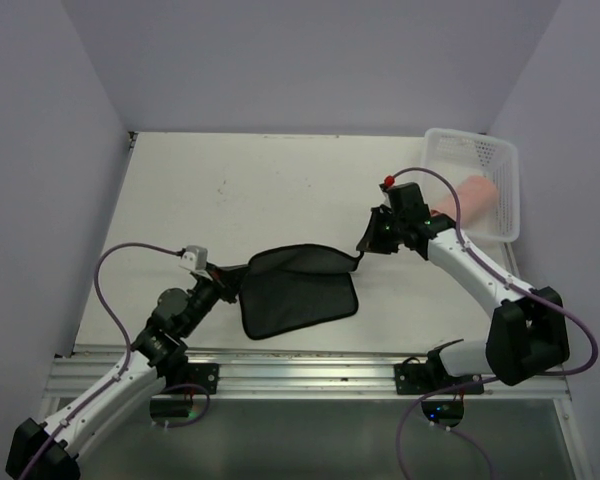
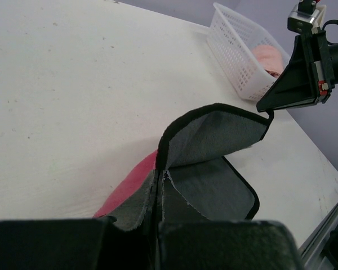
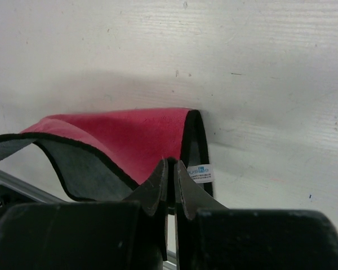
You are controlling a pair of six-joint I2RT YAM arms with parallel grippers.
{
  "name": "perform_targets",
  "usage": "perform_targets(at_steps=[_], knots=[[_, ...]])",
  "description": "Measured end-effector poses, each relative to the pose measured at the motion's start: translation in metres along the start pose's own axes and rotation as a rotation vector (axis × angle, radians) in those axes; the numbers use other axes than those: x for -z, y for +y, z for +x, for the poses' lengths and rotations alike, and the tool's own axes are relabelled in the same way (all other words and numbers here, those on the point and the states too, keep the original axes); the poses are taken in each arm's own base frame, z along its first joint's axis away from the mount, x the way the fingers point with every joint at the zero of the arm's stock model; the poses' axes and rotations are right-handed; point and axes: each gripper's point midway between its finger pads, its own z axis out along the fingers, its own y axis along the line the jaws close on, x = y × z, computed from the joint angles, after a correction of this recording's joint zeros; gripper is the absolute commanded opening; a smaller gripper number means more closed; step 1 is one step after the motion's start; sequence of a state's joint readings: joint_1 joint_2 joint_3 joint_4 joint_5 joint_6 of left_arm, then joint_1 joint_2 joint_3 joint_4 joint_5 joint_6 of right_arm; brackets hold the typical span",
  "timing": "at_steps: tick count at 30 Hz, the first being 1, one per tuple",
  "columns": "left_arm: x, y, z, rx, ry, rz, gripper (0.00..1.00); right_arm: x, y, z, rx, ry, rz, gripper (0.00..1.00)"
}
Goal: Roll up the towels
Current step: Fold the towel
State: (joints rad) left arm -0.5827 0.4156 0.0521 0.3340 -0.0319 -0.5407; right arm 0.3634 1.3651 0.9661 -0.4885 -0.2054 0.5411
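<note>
Well left of the white basket (image 1: 508,190), the left gripper (image 1: 228,281) is clamped on one corner of the dark cloth (image 1: 300,292). Just left of the basket, the right gripper (image 1: 364,241) pinches another corner. The pink towel (image 1: 475,192) lies inside the basket. The roll seems to be just starting; next, both corners should move together.

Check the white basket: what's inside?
A salmon-pink towel at the near end of the basket. The wall hides part of it; anything beneath it is not visible.
</note>
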Motion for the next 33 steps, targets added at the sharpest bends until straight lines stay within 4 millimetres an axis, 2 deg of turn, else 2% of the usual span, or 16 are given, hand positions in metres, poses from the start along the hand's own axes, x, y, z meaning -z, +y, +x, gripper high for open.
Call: perform_targets(at_steps=[14,25,33], knots=[[0.014,0.000,0.008,0.027,0.037,-0.001,0.00,0.004,-0.013,0.000,0.001,-0.009,0.058,0.00],[0.022,0.002,0.027,0.087,0.114,-0.015,0.00,0.013,-0.009,0.003,0.014,-0.016,0.032,0.00],[0.027,0.006,0.033,0.144,0.136,-0.047,0.00,0.024,-0.010,0.005,0.061,-0.032,0.024,0.00]])
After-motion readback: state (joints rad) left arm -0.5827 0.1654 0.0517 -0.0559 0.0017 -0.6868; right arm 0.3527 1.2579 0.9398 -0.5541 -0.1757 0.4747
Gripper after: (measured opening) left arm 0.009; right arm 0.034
